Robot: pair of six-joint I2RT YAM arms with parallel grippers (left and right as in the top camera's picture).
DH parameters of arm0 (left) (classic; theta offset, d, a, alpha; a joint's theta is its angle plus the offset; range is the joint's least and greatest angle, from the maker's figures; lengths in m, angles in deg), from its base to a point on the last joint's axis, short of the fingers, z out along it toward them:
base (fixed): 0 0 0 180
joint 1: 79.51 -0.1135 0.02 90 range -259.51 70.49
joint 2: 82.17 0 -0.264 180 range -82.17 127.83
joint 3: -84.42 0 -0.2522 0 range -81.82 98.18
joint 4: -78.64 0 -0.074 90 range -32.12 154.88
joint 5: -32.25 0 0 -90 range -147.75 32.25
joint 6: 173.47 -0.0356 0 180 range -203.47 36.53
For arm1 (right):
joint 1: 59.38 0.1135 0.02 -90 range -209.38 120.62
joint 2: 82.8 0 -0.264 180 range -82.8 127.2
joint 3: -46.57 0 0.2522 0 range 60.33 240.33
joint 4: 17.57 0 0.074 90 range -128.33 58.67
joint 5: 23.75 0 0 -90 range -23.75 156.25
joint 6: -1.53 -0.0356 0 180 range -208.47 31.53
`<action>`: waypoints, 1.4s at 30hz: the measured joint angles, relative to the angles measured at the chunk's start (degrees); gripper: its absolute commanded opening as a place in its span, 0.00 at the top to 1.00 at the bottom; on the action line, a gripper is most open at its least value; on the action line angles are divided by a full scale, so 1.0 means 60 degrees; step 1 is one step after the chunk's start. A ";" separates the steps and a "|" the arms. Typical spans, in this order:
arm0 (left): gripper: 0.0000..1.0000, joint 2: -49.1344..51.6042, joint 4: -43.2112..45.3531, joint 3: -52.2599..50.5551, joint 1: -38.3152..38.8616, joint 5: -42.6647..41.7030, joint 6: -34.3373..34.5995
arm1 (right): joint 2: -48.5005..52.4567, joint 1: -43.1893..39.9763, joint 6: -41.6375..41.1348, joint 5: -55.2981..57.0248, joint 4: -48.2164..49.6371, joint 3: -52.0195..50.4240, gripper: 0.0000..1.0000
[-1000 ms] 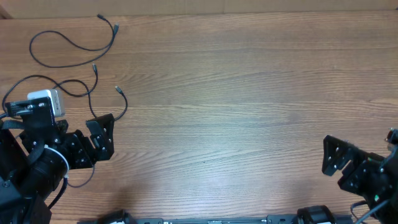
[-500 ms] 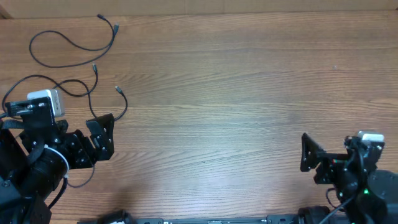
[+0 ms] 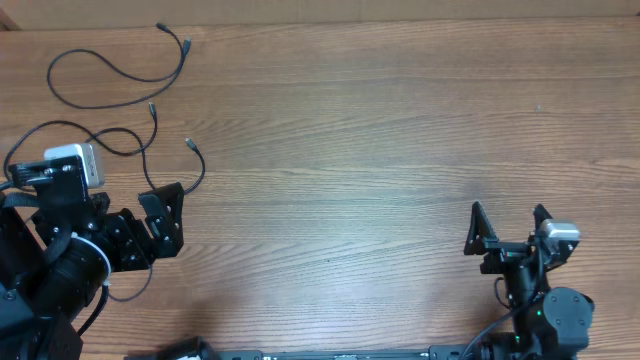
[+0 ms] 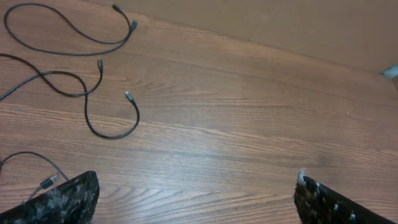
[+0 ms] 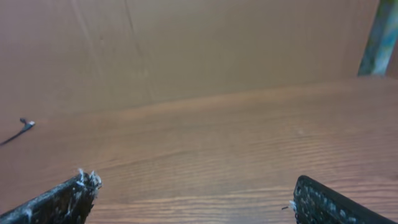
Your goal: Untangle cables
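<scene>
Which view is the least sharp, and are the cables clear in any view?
Overhead: even light, cables crisp. Left wrist: cables sharp, no glare. Right wrist: softest and hazy; only one blurred plug end shows at the left edge.

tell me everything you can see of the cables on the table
The cables are thin black cords with small plugs at their ends, lying slack on the wooden table at its far left. One forms a wide loop nearest the far edge. Another snakes just below it and ends in a U-shaped bend. A further thin strand runs beside the open left gripper, partly hidden. Nothing grips them.
</scene>
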 measured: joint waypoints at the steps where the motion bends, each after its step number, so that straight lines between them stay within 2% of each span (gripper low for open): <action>1: 0.00 0.0000 -0.0007 0.0000 0.0000 0.0000 0.0004 | -0.0025 -0.0004 0.0076 -0.0091 0.0583 -0.0295 0.00; 5: 0.00 0.0000 0.0000 0.0000 0.0000 0.0000 0.0000 | -0.0040 -0.0004 0.0492 -0.0550 0.2025 -0.1126 0.00; 11: 0.00 0.0000 0.0000 0.0000 0.0000 0.0000 0.0000 | -0.0040 -0.0004 0.0732 -0.0798 0.3111 -0.2127 0.00; 42: 0.00 0.0000 0.0000 0.0000 0.0000 0.0000 0.0000 | -0.0040 -0.0007 0.0729 -0.0922 0.2962 -0.2237 0.00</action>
